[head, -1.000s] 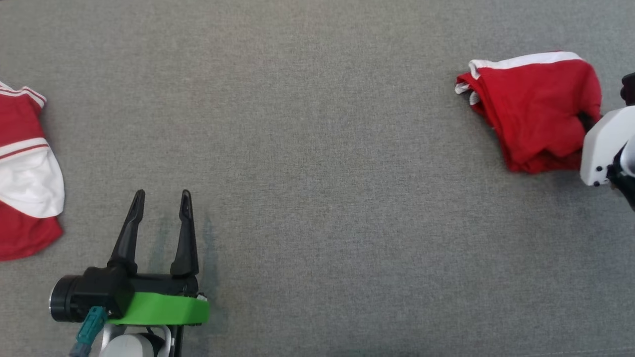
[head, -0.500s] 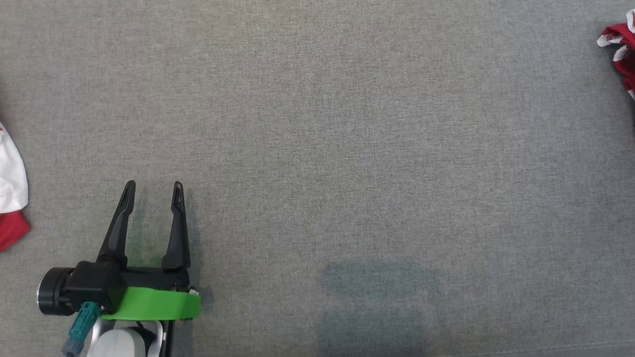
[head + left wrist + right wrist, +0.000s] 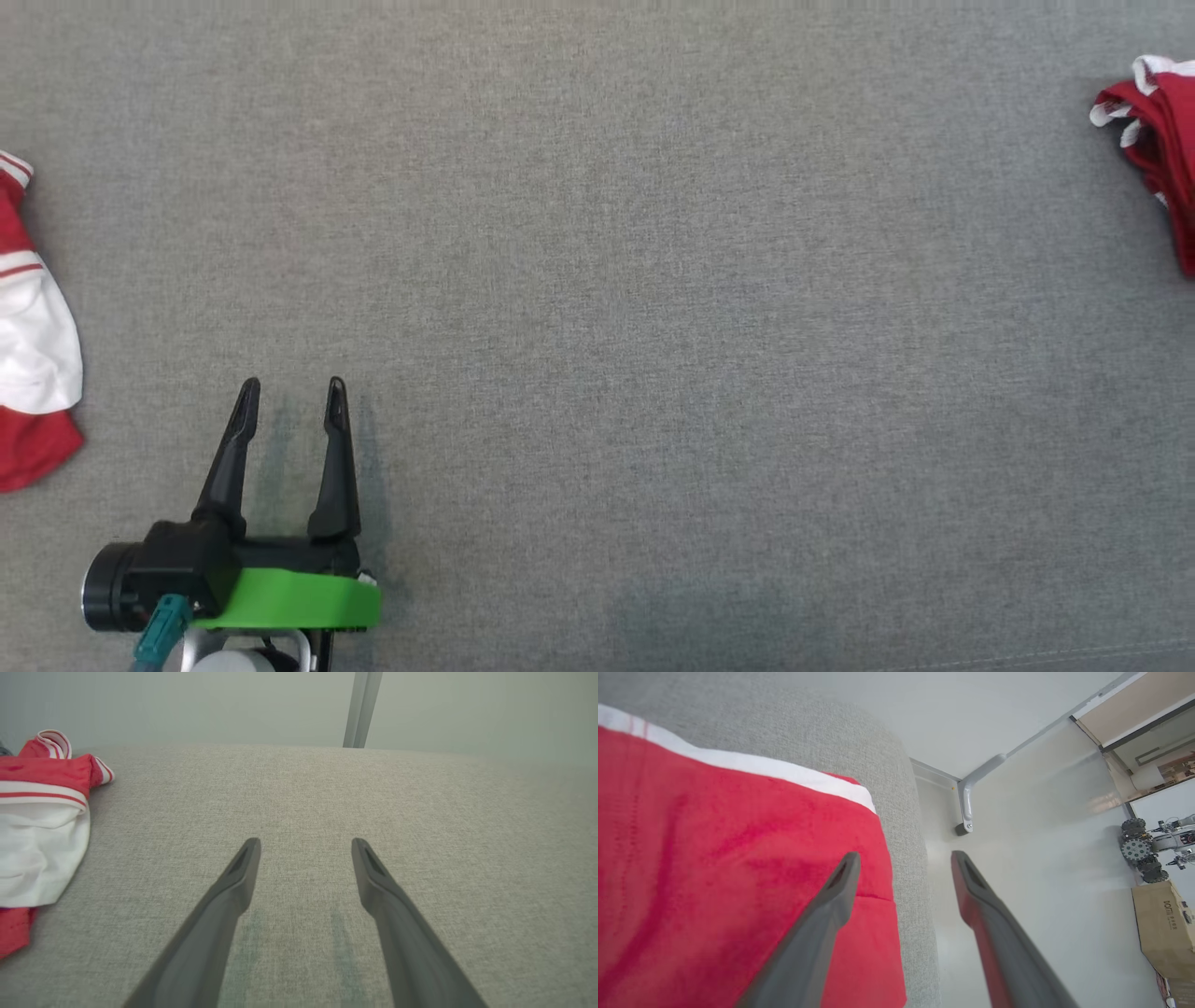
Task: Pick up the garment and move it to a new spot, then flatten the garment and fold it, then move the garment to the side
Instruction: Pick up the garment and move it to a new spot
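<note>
A folded red garment (image 3: 1162, 159) with white trim lies at the far right edge of the head view, partly cut off. In the right wrist view this red garment (image 3: 714, 858) lies close under my right gripper (image 3: 906, 856), which is open and holds nothing; one finger is over the cloth, the other past the table's edge. My left gripper (image 3: 291, 385) stands open at the lower left over bare grey fabric, empty, and the left wrist view shows the same left gripper (image 3: 306, 842).
A second garment (image 3: 33, 355), red and white with stripes, lies crumpled at the left edge, left of the left gripper; this second garment (image 3: 42, 826) has loose folds. The grey fabric table (image 3: 653, 327) spreads wide between. Beyond its edge are pale floor (image 3: 1041, 858), a cardboard box (image 3: 1164, 924) and a wheeled machine (image 3: 1143, 851).
The head camera has swung, so both garments sit nearer the picture's edges. The pale right forearm beside the folded garment has left the head view. The left gripper stays open.
</note>
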